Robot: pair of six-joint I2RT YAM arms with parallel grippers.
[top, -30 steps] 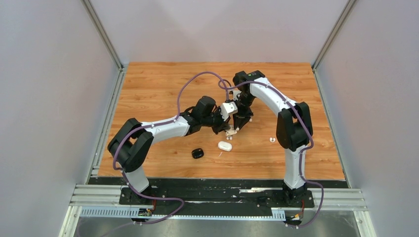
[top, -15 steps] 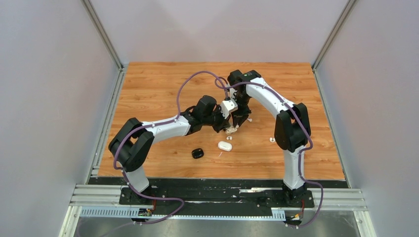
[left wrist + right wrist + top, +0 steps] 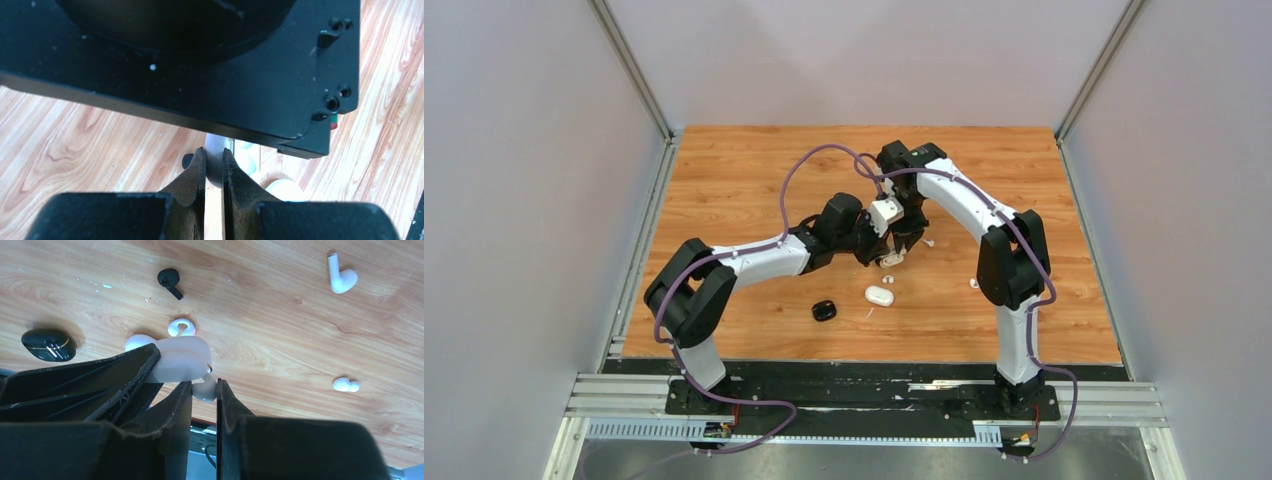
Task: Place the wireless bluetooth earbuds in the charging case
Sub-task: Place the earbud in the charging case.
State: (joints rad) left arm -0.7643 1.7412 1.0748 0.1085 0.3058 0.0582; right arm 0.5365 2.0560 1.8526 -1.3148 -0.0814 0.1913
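My left gripper (image 3: 213, 153) is shut on a thin white part of the open white charging case (image 3: 181, 358), which it holds above the table. My right gripper (image 3: 204, 385) is shut on a white earbud (image 3: 206, 391), right at the case's near edge. In the top view both grippers meet at the table's middle, left gripper (image 3: 876, 252) and right gripper (image 3: 894, 250) over the case (image 3: 889, 261). Loose earbuds lie on the wood: a black one (image 3: 169, 279) and three white ones (image 3: 343, 278), (image 3: 346, 385), (image 3: 179, 328).
A shut white case (image 3: 879, 295) and a black case (image 3: 824, 310) lie in front of the grippers. Grey walls stand on both sides. The right arm's black wrist body (image 3: 200, 65) fills the top of the left wrist view.
The right arm's wrist has shifted a little to the left and toward the back. The held case has shifted slightly with the grippers. Both grips are unchanged.
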